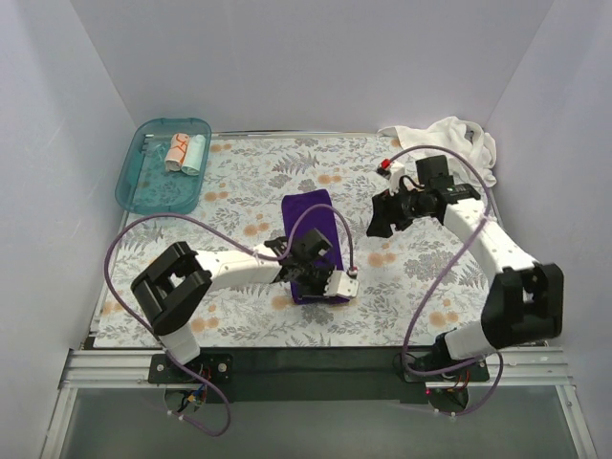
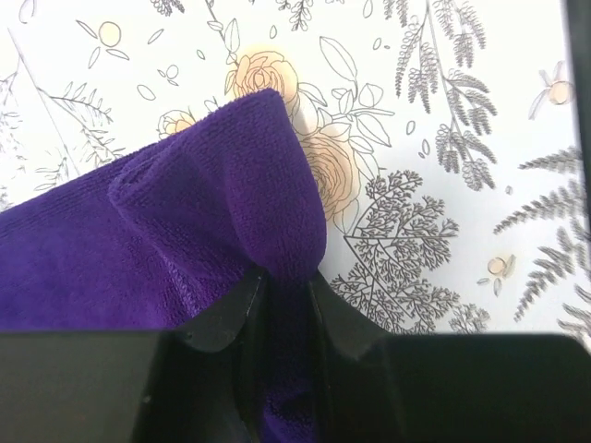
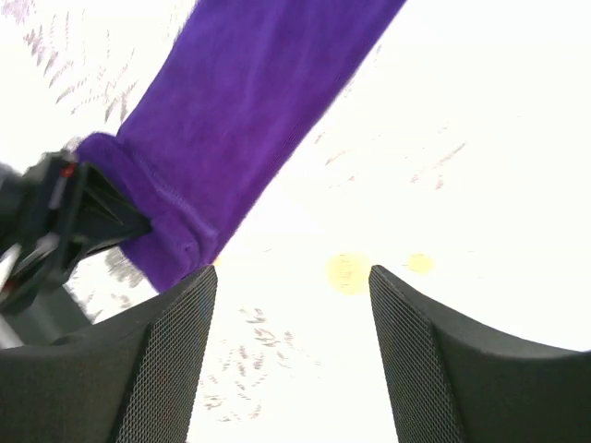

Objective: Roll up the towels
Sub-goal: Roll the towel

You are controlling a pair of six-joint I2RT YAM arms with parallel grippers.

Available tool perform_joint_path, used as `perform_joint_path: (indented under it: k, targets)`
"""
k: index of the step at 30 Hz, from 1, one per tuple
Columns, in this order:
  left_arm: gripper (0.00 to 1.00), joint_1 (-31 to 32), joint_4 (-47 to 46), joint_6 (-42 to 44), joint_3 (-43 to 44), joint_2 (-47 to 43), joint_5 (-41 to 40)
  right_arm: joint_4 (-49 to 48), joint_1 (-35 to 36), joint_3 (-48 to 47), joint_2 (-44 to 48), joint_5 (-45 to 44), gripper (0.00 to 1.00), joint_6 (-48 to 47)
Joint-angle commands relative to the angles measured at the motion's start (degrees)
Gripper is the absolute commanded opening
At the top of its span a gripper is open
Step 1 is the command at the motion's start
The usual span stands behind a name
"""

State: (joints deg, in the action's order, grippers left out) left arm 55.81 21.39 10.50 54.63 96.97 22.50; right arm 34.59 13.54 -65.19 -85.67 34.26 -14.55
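**Clerk:** Centre of the floral sheet (image 1: 239,186)?

**Checker:** One purple towel (image 1: 308,222), laid lengthwise. The left gripper (image 1: 306,268) sits on its near end. Its jaw state is unreadable from above.

**Clerk:** Right side?

**Checker:** The right gripper (image 1: 378,225) is raised over the sheet, beside the towel and apart from it. One small red part (image 1: 386,166) is on the gripper itself. One white towel (image 1: 449,139) is heaped in the far right corner.

**Clerk:** Far left?

**Checker:** One teal tray (image 1: 143,191), holding a white-orange roll (image 1: 178,151) and a pale teal roll (image 1: 195,153), side by side at its far end.
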Motion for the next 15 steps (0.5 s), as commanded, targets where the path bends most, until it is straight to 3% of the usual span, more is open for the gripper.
perform_joint_path:
  k: [1, 7, 10, 13, 15]
  targets:
    - [0.1, -4.5, 15.4, -0.2, 3.4, 7.1, 16.2, -0.9, 0.5, -1.3, 8.4, -7.7, 0.62, -3.8]
    - [0.12, -11.6, 29.1, 2.3, 11.6, 16.6, 30.0, -1.6, 0.5, -0.6, 19.7, -10.4, 0.59, -1.0]
    - [0.13, -14.0, 31.4, 4.4, 13.2, 20.5, 32.4, 1.8, 0.5, -0.8, 23.3, -7.8, 0.66, -4.2]
    - [0.13, -16.0, 35.1, 5.9, 15.1, 24.7, 35.7, 6.2, 1.4, 0.5, 26.2, 2.3, 0.88, -11.3]
    - [0.14, -17.1, 37.6, 8.3, 18.0, 27.1, 38.0, 8.2, 3.6, 3.0, 27.0, 3.1, 0.89, -13.6]
